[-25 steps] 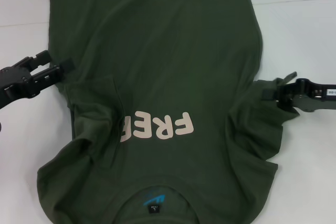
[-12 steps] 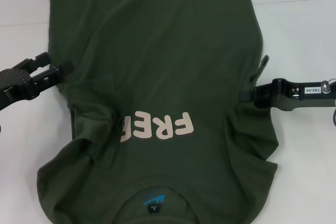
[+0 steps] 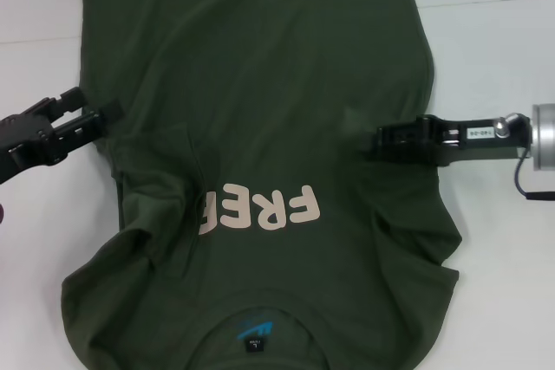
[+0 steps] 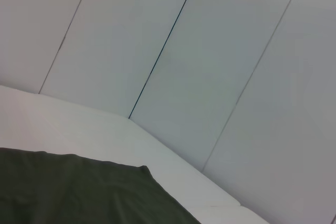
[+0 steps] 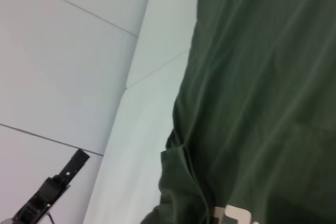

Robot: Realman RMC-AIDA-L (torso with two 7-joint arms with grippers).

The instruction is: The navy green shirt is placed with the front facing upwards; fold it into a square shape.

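dark olive navy green shirt (image 3: 260,127) spread front-up on white counter (image 3: 494,67), collar and hem cut off by frame. left gripper (image 3: 102,116) at shirt's left edge, fingers apart. right gripper (image 3: 381,140) over shirt's right side; fingers' state cannot tell.

Green shirt (image 4: 79,192) on white table (image 4: 173,171)

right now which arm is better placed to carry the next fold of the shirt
Probably the right. Its end effector is already over the navy green shirt, reaching in past the right edge above the FREE lettering. The left end effector sits at the shirt's left edge, only at the border.
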